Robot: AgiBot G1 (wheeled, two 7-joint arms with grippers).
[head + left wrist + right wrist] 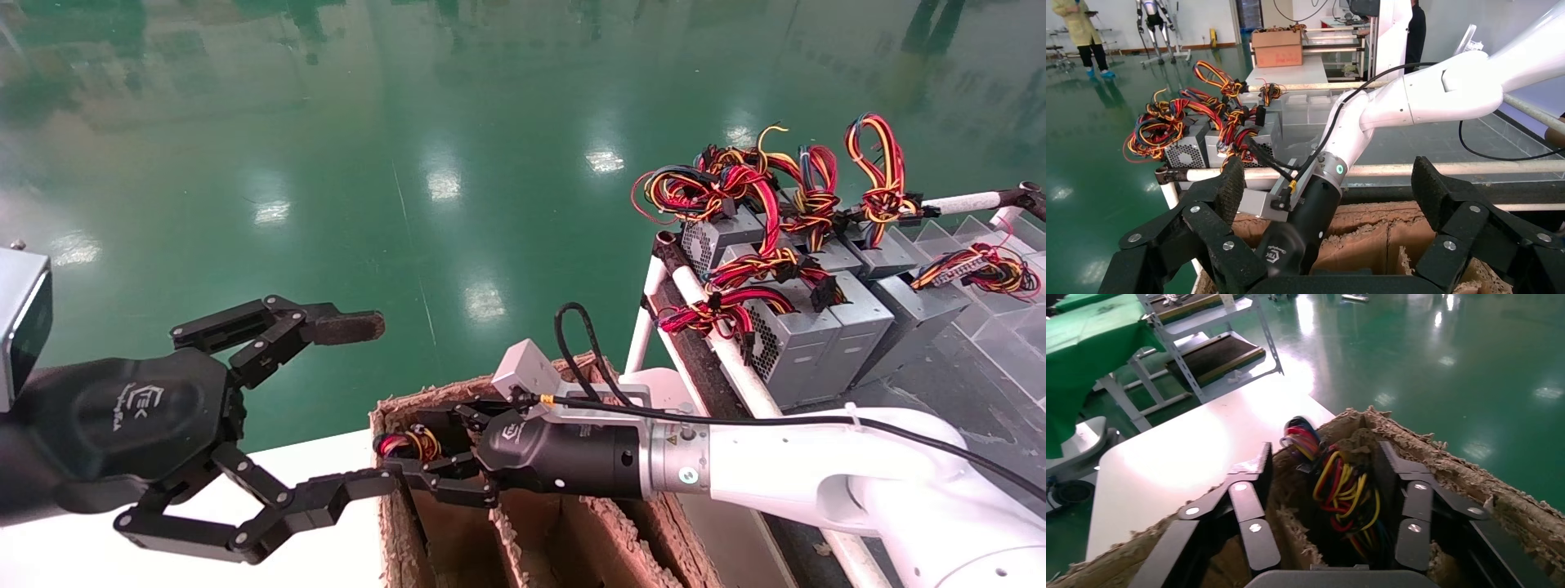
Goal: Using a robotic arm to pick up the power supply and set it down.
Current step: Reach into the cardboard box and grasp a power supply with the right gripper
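Left gripper (343, 408) idles, fingers apart, beside the box (392, 523); we'd sink our right gripper's (425, 457) parted fingers squarely around the supply (1340, 496) inside before closing.

White table (98, 539) carrying a worn cardboard box (490, 531) with compartments, beside it a white-tube-framed rack (735, 367) bearing grey power supplies (817, 335) with red, yellow and black wire bundles, green floor (409, 163) around.

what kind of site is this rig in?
Likely a factory or workshop floor: glossy green floor, a rack of power supplies with wire bundles, and a worn cardboard box with dividers. The right gripper reaches into that box.
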